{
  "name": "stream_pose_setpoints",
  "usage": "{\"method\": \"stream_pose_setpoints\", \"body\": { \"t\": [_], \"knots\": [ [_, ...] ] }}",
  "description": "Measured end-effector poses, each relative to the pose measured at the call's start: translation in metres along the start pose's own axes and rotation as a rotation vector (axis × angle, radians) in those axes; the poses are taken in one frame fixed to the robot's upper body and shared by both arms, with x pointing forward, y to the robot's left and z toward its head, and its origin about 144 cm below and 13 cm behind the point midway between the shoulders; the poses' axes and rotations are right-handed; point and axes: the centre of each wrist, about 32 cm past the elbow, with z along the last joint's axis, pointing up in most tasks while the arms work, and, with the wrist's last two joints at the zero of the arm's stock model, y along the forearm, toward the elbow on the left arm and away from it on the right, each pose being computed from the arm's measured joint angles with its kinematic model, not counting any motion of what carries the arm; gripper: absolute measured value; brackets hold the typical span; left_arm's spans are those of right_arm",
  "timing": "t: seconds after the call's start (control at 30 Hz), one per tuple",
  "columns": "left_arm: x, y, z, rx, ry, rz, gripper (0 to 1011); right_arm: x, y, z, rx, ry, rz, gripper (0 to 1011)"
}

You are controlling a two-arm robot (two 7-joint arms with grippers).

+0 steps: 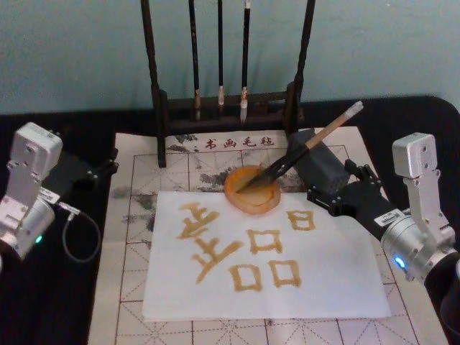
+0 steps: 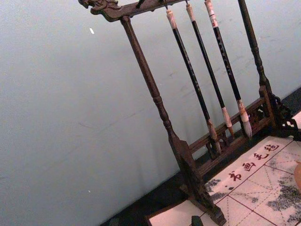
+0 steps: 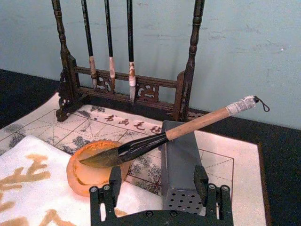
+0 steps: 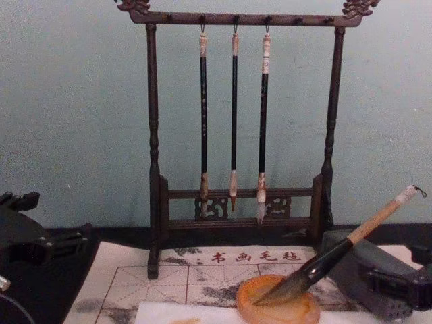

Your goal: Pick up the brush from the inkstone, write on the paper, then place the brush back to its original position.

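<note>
While the thick calligraphy brush with its tan wooden handle, black lower section and white corded end cap (image 1: 307,147) lies with its dark tuft in the round, shallow orange-amber dish that serves as inkstone (image 1: 252,190), its handle leans on the top edge of the grey rectangular block with small holes (image 3: 181,165), just ahead of the right pincer (image 3: 158,182). That pincer is released, its two black fingers spread apart and empty, with the block between and beyond them and the dish ahead toward the robot's left. The white sheet of paper (image 1: 323,287) carries several ochre characters and lies under the dish's near edge, below the pincer's left flank, on the beige grid-lined felt (image 1: 136,215).

By the look of it, the brush is back at rest and the step in hand is clearing away. A clean retreat would draw the open fingers straight back, without lifting into the sloping handle or nudging the block.

The left pincer (image 1: 97,169) sits parked far across the felt, facing the dark wooden rack of three thin brushes (image 1: 219,65); it is spread open.
</note>
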Motion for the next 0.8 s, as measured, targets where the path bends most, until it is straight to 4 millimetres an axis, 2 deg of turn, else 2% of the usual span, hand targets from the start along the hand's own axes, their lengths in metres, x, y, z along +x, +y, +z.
{"method": "stream_pose_setpoints", "body": {
  "t": [0.8],
  "knots": [
    [0.0,0.0,0.0,0.0,0.0,0.0,1001,0.0004,-0.0001,0.0006,-0.001,0.004,0.001,1002]
  ]
}}
